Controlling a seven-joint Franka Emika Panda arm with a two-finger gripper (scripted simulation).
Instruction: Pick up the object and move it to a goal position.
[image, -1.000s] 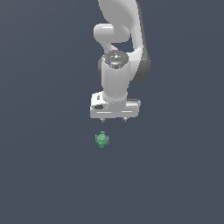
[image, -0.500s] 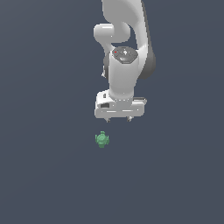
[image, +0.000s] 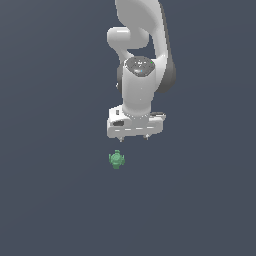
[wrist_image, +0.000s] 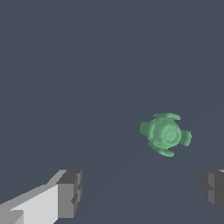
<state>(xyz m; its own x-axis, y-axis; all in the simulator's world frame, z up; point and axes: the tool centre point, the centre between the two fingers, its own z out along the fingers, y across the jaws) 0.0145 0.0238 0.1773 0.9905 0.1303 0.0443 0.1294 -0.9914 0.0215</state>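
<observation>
Exterior view: the white gripper (image: 133, 138) hangs above the plain grey floor (image: 50, 200), with the green object (image: 116, 159) lying apart from it, lower and toward the exterior view's left. Wrist view: jaws spread wide and empty; the object (wrist_image: 165, 133) lies ahead of the fingertips (wrist_image: 70, 192), not between them.

bare floor around object (image: 116, 159), jaws spread, nothing between

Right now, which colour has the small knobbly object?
The object is green, a plain light green without pattern. The wrist view shows it best.
</observation>
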